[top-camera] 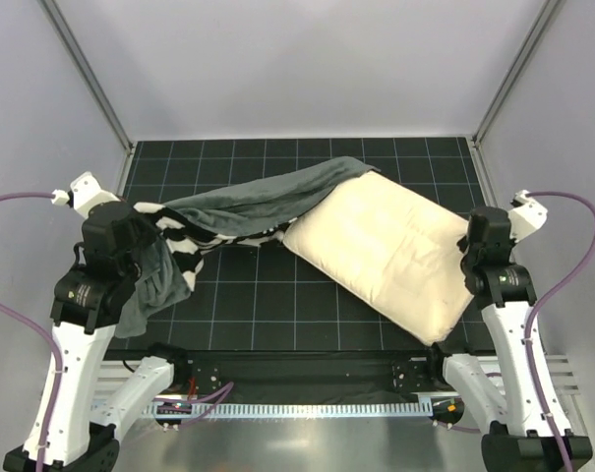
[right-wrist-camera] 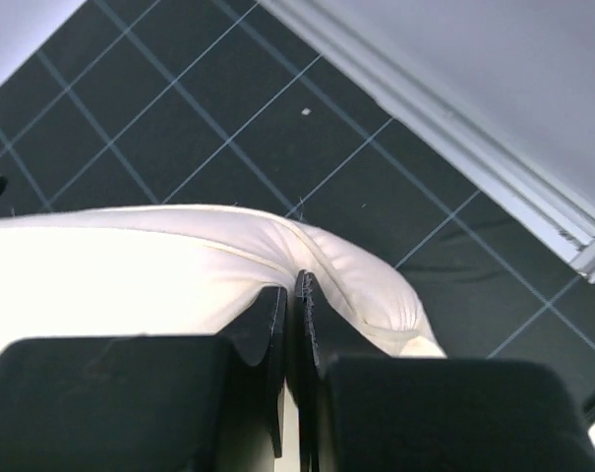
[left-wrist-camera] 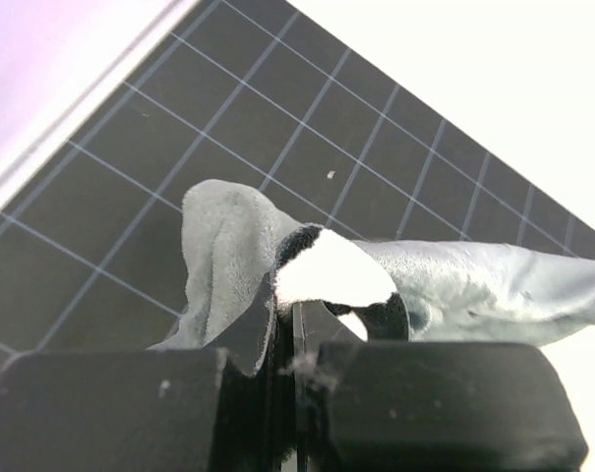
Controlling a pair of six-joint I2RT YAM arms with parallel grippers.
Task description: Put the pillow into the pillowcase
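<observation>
The cream pillow (top-camera: pixel 390 251) lies slanted on the black gridded table, from the middle toward the near right. The pillowcase (top-camera: pixel 253 206), grey plush with zebra stripes beneath, stretches from the left arm to the pillow's far corner and drapes over that corner. My left gripper (top-camera: pixel 157 228) is shut on the pillowcase's edge; in the left wrist view (left-wrist-camera: pixel 295 313) a zebra and grey fold (left-wrist-camera: pixel 327 265) sits pinched between the jaws. My right gripper (top-camera: pixel 466 248) is shut on the pillow's right edge; the right wrist view (right-wrist-camera: pixel 295 285) shows cream fabric (right-wrist-camera: pixel 179 265) clamped between the fingers.
Grey walls with metal frame posts (top-camera: pixel 86 74) enclose the table on the left, back and right. A slotted metal rail (top-camera: pixel 307 403) runs along the near edge between the arm bases. Part of the pillowcase (top-camera: pixel 149 295) hangs down beside the left arm.
</observation>
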